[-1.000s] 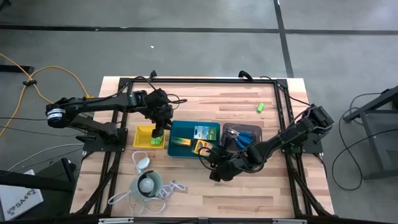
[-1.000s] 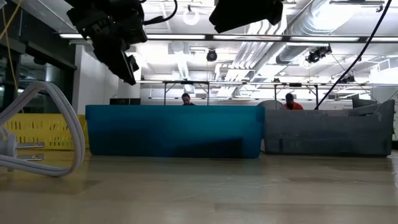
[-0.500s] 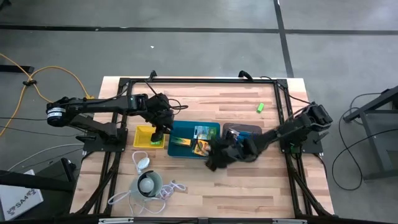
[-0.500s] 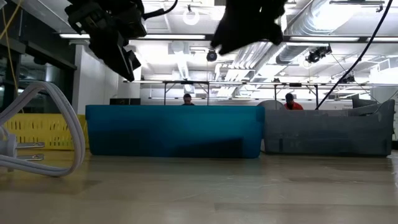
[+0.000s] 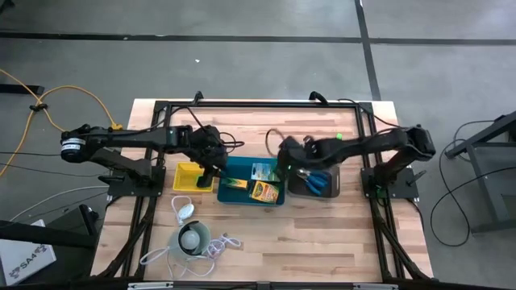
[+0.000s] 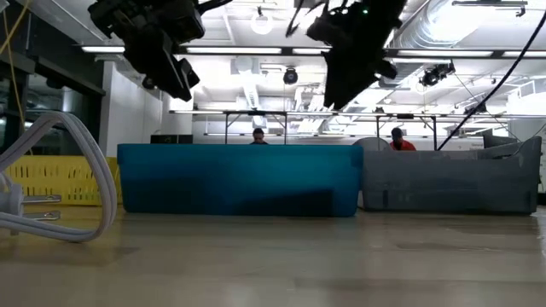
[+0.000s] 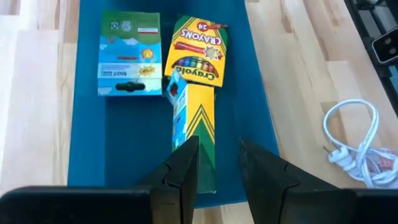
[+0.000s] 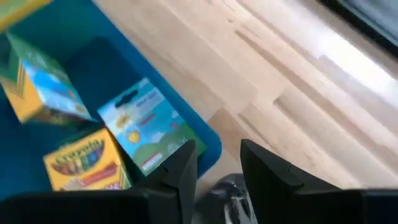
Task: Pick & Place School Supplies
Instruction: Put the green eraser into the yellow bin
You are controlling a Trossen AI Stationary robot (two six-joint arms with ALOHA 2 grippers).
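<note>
1. My left gripper (image 7: 217, 168) hangs over the near end of the teal tray (image 7: 93, 143). Fingers slightly parted, a narrow gap between them, nothing held.
2. My right gripper (image 8: 217, 165) is up over the far corner of that tray, where it meets the dark grey tray (image 5: 332, 187). Fingers parted about the same, empty.
3. Left wrist view alone gives the tray's contents cleanly: a long yellow-and-green crayon box (image 7: 198, 134) lying lengthwise, its far end touching a shorter yellow crayon box (image 7: 196, 51), with a green-and-white flat pack (image 7: 129, 55) just beside that one.
4. Right wrist view catches the same three from the other end, blurred; the flat pack (image 8: 149, 134) lies closest to the tray corner.
5. High view only: blue-handled scissors (image 5: 316, 180) in the grey tray, a small lime-green block (image 5: 338, 138) loose on the table (image 5: 322, 242) well away from the trays, and another green bit in the yellow tray (image 5: 187, 176), partly hidden by my left arm.
6. Low view shows tray walls only: teal smooth and solid, yellow slotted, grey plain. Contents hidden.
7. Table is pale wood planks. A white cord (image 7: 357, 140) coils beside the teal tray; the white round gadget (image 5: 191, 238) sits at the near edge.
</note>
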